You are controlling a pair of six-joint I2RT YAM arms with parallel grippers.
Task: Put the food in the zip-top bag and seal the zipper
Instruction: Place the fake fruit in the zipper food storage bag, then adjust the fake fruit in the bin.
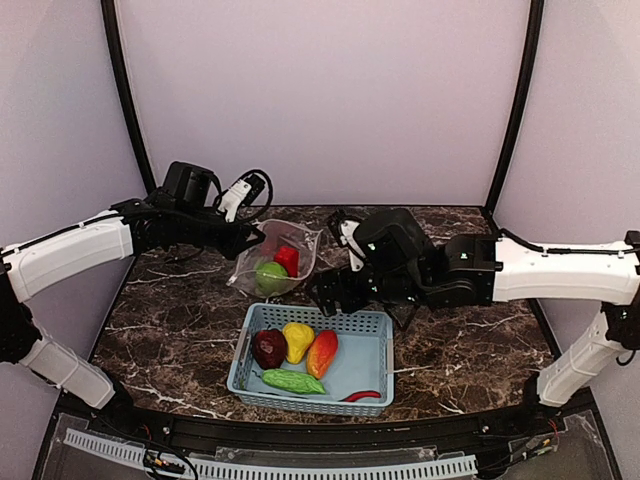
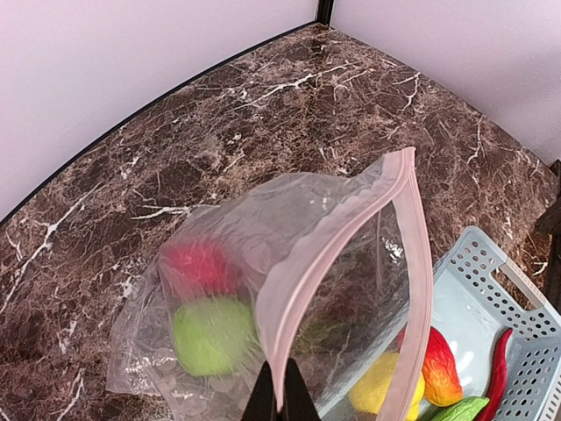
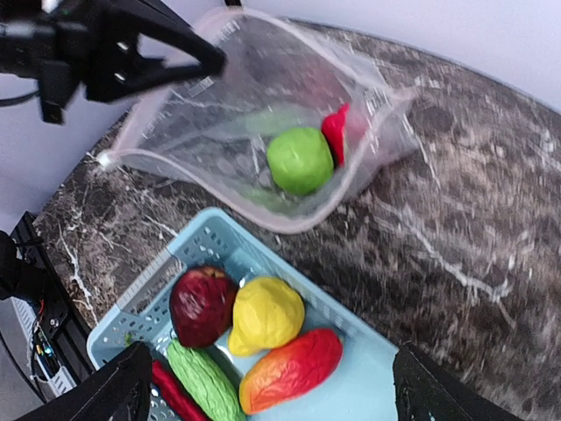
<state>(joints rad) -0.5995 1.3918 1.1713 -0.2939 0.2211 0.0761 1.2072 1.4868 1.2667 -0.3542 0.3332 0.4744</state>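
The zip-top bag (image 1: pixel 262 262) lies behind the basket with its mouth held open. A lime-green pepper (image 1: pixel 271 275) and a red pepper (image 1: pixel 287 258) are inside it. They also show in the left wrist view, lime-green pepper (image 2: pixel 213 335) and red pepper (image 2: pixel 197 266). My left gripper (image 2: pixel 280 399) is shut on the pinkish zipper strip (image 2: pixel 337 232). My right gripper (image 3: pixel 273 375) is open and empty, above the basket's far side. The dark red apple (image 3: pixel 202 305), yellow pepper (image 3: pixel 265 313), red-orange mango (image 3: pixel 294 368), cucumber (image 3: pixel 206 384) and chilli (image 1: pixel 362 396) lie in the basket.
The light blue lattice basket (image 1: pixel 372 330) stands at the near middle of the dark marble table (image 1: pixel 470 350). Pale walls close the back and sides. My right arm (image 1: pixel 520 270) reaches in from the right over the table.
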